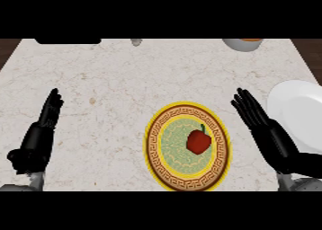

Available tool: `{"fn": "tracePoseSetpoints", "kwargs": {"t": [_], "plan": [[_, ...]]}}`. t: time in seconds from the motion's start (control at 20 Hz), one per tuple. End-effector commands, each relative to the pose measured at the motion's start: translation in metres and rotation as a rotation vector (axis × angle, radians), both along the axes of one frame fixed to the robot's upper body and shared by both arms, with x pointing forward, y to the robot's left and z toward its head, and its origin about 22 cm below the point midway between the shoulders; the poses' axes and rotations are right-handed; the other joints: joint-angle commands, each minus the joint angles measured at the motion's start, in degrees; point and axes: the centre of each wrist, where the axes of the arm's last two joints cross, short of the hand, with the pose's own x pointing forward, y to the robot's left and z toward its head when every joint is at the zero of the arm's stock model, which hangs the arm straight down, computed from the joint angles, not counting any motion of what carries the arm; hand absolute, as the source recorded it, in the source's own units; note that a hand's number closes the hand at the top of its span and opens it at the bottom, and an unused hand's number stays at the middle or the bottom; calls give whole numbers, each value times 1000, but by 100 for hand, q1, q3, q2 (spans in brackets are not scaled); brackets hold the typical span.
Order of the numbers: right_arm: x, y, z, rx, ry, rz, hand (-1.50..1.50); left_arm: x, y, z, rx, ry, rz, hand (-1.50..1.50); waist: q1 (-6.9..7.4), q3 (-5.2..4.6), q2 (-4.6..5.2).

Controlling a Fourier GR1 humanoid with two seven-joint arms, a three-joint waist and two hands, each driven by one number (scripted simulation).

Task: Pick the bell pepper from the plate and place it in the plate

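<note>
A red bell pepper (199,141) with a green stem lies right of centre on a yellow patterned plate (165,161) near the counter's front edge. A plain white plate (303,117) sits at the right edge. My right hand (266,128) stands open, fingers straight, between the two plates, apart from the pepper. Far to the left, my left hand (39,134) rests open on the counter side, holding nothing.
The pale marble counter (110,76) spreads wide behind the plates. At its back edge sit a dark object (68,41), a small grey item (136,42) and a bowl with an orange inside (243,43).
</note>
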Motion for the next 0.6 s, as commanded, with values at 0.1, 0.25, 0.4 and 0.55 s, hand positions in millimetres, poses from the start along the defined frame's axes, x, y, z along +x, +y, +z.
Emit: {"fn": "tracePoseSetpoints", "kwargs": {"t": [0.1,0.25,0.4,0.55], "plan": [[2,-36,38,-107,-127,-395,150,-10,0,-32,-107,216,56,0,-193,47,173],[14,-83,70,-190,-249,-755,150,-36,0,-63,-218,431,114,0,-404,3,151],[-9,-134,37,-460,-108,-1064,150,-37,-7,-64,-269,437,83,0,-675,-19,170],[-21,-100,18,-392,-183,-1237,-150,-30,-13,-58,-306,463,26,0,-376,36,171]]}}
